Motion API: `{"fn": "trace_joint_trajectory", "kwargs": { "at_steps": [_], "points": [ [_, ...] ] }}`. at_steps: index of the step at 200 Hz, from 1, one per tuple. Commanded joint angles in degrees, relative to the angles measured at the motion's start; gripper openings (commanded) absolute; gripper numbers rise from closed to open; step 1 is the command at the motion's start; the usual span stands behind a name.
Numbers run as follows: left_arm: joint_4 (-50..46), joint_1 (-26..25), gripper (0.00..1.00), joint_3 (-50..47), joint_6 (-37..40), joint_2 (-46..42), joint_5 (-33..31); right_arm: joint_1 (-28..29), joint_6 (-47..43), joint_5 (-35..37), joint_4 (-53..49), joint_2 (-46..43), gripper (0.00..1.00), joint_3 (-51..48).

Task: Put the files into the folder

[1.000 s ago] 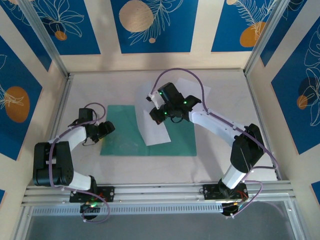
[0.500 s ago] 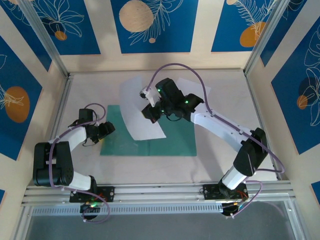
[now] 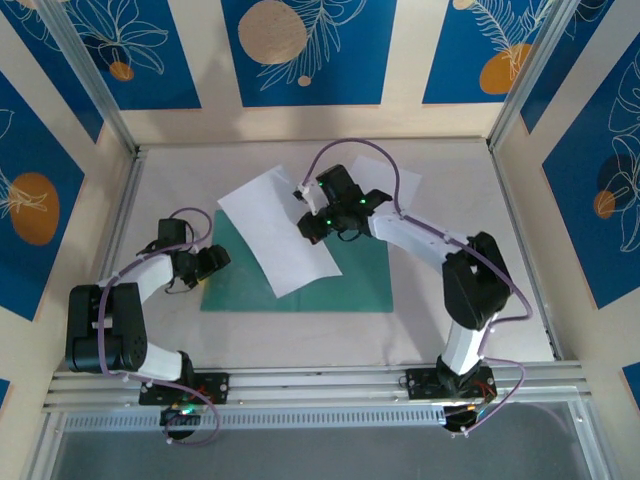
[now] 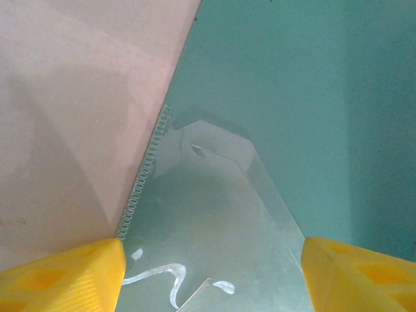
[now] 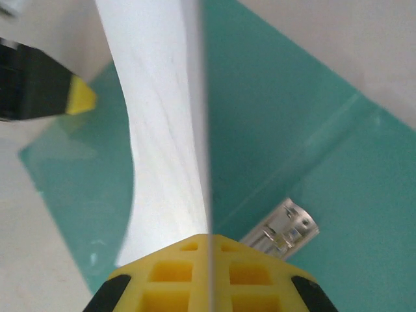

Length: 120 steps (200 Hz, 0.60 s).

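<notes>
The teal folder [image 3: 350, 285] was laid open and flat on the counter [image 3: 300, 340]. The right hand [image 3: 312, 228] was seen clamped together on the edge of one white sheet [image 3: 270, 230]. This sheet was held bowed above the folder's middle and left half, its far corner reaching past the folder's far edge. In the right wrist view the yellow fingers [image 5: 169, 273] were pressed shut on that sheet, and a metal clip [image 5: 286, 231] was seen just beside them on the folder. A second white sheet [image 3: 408, 183] was seen lying on the counter beyond the folder, partly hidden by the right arm [image 3: 430, 240]. The left hand [image 3: 213, 262] was held at the folder's left edge, its fingertips [image 4: 65, 273] spread apart over a clear pocket [image 4: 214, 214].
</notes>
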Motion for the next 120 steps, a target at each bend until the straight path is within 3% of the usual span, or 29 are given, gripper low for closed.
{"fn": "trace_joint_trajectory", "kwargs": {
  "at_steps": [1, 68, 120],
  "points": [
    [-0.19, 0.77, 0.72, -0.8, 1.28, -0.39, 0.17, 0.08, 0.96, 3.11, -2.29, 1.41, 0.0, 3.28],
    [0.33, 0.73, 0.72, -0.88, 1.3, -0.23, 0.87, 0.31, 0.88, 6.83, -1.03, 2.56, 0.0, 2.94],
    [0.95, 0.77, 0.72, -1.13, 1.22, 0.27, 0.98, 0.17, -0.19, 5.38, 2.15, 0.09, 0.0, 0.28]
  ]
}}
